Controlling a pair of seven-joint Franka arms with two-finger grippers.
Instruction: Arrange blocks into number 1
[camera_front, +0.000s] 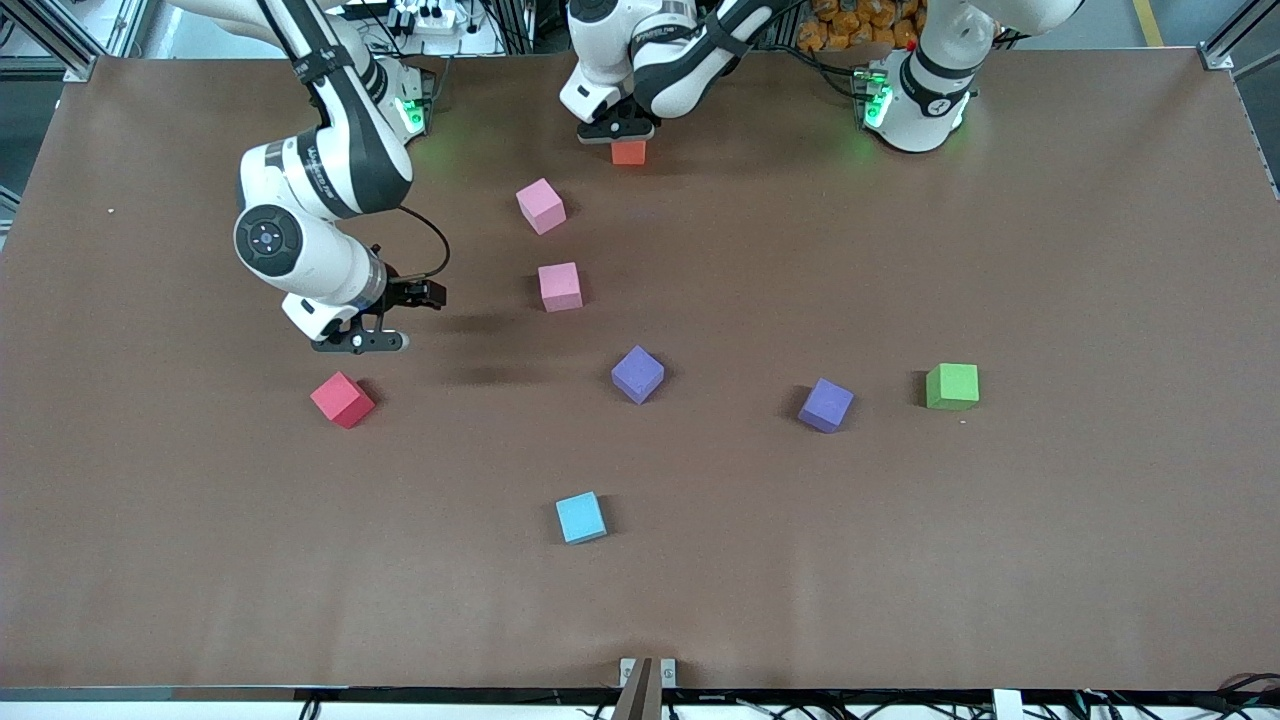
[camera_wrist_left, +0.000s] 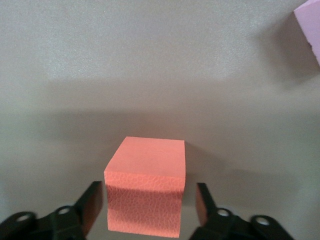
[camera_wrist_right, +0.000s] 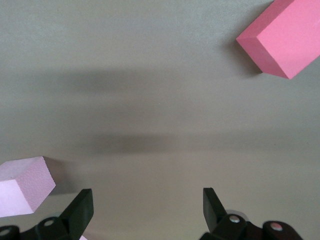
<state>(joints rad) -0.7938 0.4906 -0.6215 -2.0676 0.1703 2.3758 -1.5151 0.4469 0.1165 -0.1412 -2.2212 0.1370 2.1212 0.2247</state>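
Five foam blocks make up the task's set, all resting on the brown worktop (camera_front: 1050, 560). The orange block (camera_front: 628, 152) sits at the upper middle of the front view, directly under the left tool (camera_front: 618, 130). The two pink blocks (camera_front: 541, 206) (camera_front: 560, 286) lie below it, one under the other. The two purple blocks (camera_front: 637, 374) (camera_front: 826, 405) sit lower, at the middle and right of middle.

In the left wrist view the left tool (camera_wrist_left: 150, 202) straddles the orange block (camera_wrist_left: 146, 187) with its fingers spread, a thin gap showing on each side, so nothing is pinched. The right tool (camera_front: 385, 320) hovers at the left of the front view, above the red cube (camera_front: 342, 399), spread wide and empty; that arm waits.

Judging by the pebbled matte surface, these blocks look light, soft and slightly squashy, with plenty of grip and little risk of slipping or breaking. Flat parallel side faces, taken squarely at mid-height, seem the best hold; a firm squeeze would likely dent the foam. A green cube (camera_front: 952, 386) and a light blue cube (camera_front: 580, 517) also lie there.
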